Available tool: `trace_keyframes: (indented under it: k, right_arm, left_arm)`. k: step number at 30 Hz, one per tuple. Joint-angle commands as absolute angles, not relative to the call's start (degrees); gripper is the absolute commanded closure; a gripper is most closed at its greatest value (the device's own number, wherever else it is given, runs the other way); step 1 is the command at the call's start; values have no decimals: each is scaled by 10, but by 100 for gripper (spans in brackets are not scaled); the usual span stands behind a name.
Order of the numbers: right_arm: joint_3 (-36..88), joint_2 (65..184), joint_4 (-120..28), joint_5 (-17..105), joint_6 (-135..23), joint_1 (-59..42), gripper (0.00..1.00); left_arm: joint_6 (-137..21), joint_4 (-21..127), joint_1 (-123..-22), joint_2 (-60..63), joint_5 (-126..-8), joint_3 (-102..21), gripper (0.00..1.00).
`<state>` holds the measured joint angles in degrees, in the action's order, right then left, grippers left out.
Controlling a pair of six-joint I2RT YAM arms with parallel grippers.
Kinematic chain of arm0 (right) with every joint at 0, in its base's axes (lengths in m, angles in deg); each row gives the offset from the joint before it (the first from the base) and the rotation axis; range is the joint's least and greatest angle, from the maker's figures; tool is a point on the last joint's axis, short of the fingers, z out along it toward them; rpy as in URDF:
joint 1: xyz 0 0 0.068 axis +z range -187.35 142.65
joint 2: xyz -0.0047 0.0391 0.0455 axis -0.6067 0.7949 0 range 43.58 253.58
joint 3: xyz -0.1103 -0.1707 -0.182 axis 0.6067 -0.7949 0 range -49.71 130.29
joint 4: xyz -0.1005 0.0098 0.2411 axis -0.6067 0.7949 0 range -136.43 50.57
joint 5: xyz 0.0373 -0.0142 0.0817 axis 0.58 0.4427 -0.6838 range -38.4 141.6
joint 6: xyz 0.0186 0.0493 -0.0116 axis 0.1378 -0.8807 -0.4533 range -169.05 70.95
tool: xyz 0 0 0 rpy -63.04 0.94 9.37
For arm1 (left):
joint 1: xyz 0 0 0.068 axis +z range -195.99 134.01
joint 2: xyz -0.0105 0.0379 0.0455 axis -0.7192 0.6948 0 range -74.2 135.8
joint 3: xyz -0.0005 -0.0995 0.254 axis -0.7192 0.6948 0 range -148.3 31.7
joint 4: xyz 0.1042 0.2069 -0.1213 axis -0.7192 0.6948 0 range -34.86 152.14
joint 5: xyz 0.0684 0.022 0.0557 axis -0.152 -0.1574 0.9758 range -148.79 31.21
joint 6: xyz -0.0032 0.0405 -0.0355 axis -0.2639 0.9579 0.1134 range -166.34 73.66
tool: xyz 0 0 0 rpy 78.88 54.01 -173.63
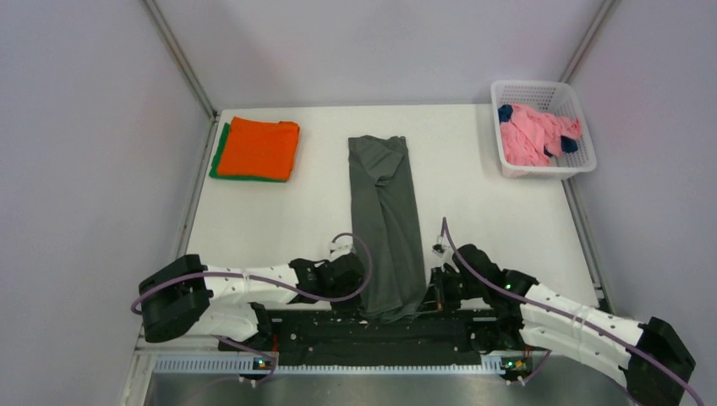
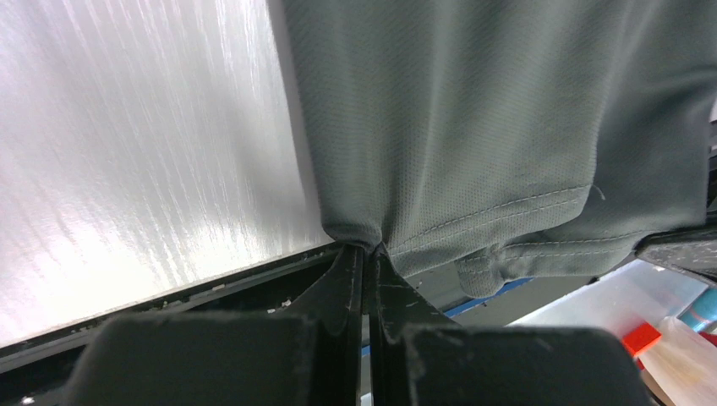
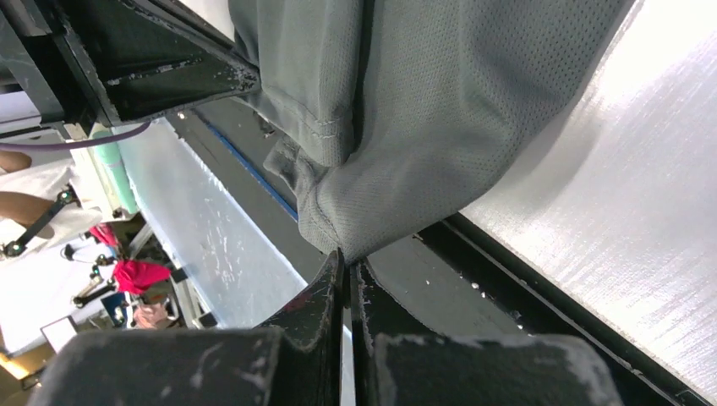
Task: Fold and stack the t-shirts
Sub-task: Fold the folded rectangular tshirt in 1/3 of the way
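A dark olive-grey t-shirt (image 1: 385,220) lies as a long narrow strip down the middle of the table, its near end hanging over the front edge. My left gripper (image 1: 362,298) is shut on the near left corner of it (image 2: 440,127). My right gripper (image 1: 429,298) is shut on the near right corner (image 3: 423,110). An orange t-shirt (image 1: 262,146) lies folded on a green t-shirt (image 1: 221,152) at the back left. Pink t-shirts (image 1: 534,135) and a navy blue one (image 1: 506,112) sit crumpled in the basket.
A white lattice basket (image 1: 583,127) stands at the back right corner. The black arm mount (image 1: 380,334) runs along the table's near edge. Metal frame rails (image 1: 190,203) line both sides of the white table (image 1: 490,211).
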<state>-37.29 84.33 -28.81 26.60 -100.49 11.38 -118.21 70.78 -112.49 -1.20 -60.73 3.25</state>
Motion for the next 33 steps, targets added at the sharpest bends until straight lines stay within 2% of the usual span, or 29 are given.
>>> trace_keyframes:
  k: [1, 6, 12, 17, 33]
  right_arm:
    - [-326, 850, -296, 275, -986, 121, 100]
    - [-251, 900, -289, 337, -939, 108, 100]
    - [-185, 980, -309, 381, -909, 44, 100]
    - [-138, 1051, -348, 374, -884, -14, 100]
    - [14, 1256, -425, 322, -834, -118, 100]
  left_arm:
    - [-1145, 749, -1122, -44, -553, -19, 100]
    - [-1097, 756, -1077, -38, -513, -69, 100]
    - [-1064, 742, -991, -11, -507, -117, 100]
    - [-1027, 734, -917, 4, -511, -143, 100]
    - [-950, 770, -804, 167, -520, -323, 100]
